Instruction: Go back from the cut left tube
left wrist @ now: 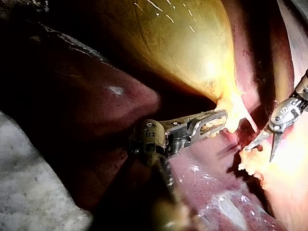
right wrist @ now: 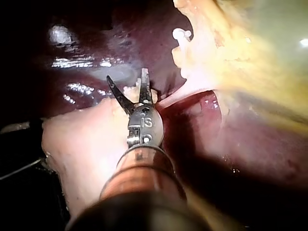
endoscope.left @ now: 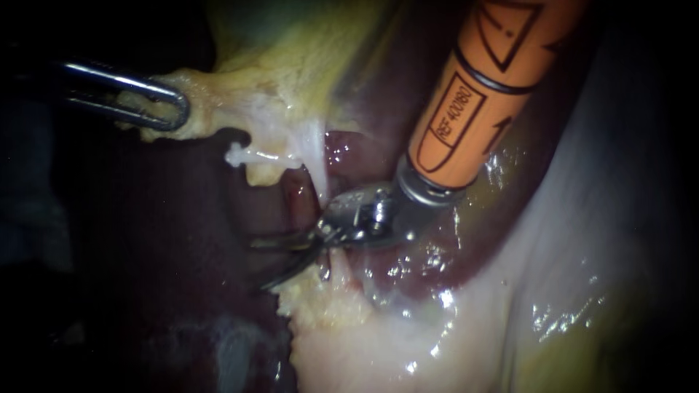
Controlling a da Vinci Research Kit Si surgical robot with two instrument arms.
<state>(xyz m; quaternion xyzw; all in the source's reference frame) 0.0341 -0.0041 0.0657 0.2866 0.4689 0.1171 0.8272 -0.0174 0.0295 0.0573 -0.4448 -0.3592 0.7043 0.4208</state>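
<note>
My left instrument (endoscope.left: 171, 109) comes in from the left, its jaws shut on yellowish tissue (endoscope.left: 211, 109) at the gallbladder's (endoscope.left: 291, 44) narrow end. Below that tissue a short white tube stump (endoscope.left: 240, 155) ends free over dark liver (endoscope.left: 167, 255). My right instrument (endoscope.left: 261, 263), orange-shafted, comes from the upper right; its two thin blades stand open with nothing between them, just below and left of a pale strand (endoscope.left: 314, 164) that still runs down to fatty tissue (endoscope.left: 328, 302). In the right wrist view the open blades (right wrist: 126, 74) sit short of the stump (right wrist: 180, 34).
Pale glistening tissue (endoscope.left: 582, 240) fills the right and lower right. In the left wrist view the yellow gallbladder (left wrist: 178, 48) bulges above my left instrument (left wrist: 221, 119), with my right instrument (left wrist: 260, 154) beyond it; dark red liver (left wrist: 96, 106) lies alongside.
</note>
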